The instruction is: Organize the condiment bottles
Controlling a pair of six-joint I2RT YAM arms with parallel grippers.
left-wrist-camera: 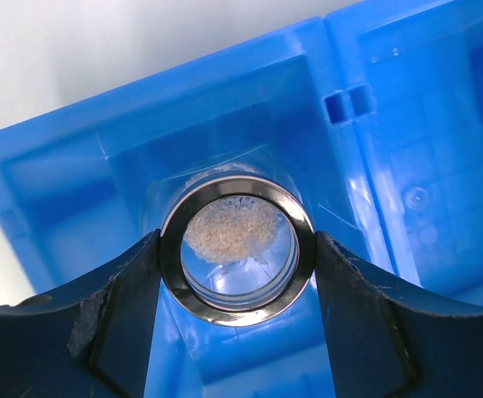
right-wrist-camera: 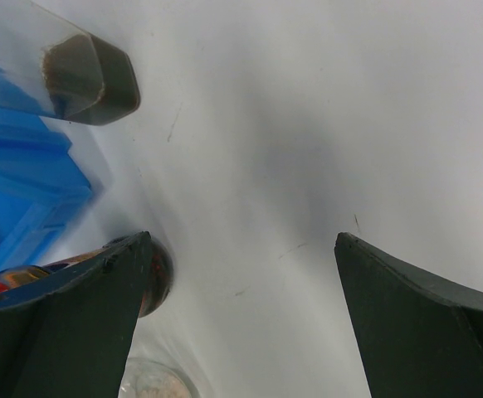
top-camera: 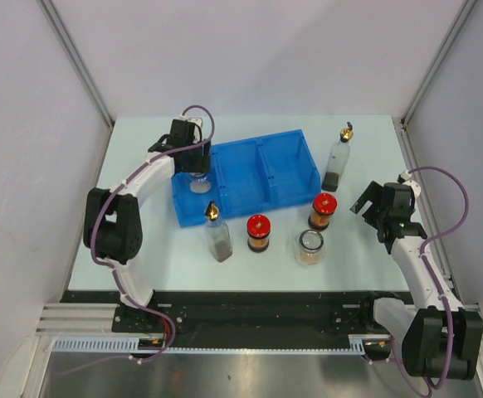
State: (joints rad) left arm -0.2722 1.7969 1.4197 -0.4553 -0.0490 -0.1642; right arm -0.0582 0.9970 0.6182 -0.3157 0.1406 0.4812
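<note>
Your left pincer (top-camera: 195, 168) pinches a short jar (left-wrist-camera: 237, 249) of tan grains inside the left compartment of the blue tray (top-camera: 240, 178). In front of the tray stand a tall bottle (top-camera: 217, 236), a red-lidded jar (top-camera: 259, 233), a clear jar (top-camera: 310, 247) and a second red-lidded jar (top-camera: 323, 211). Another tall bottle (top-camera: 339, 157) stands beside the tray. Your right pincer (right-wrist-camera: 241, 249) hangs spread over the pale table (top-camera: 142, 274), with white walls (top-camera: 34, 124) around it.
</note>
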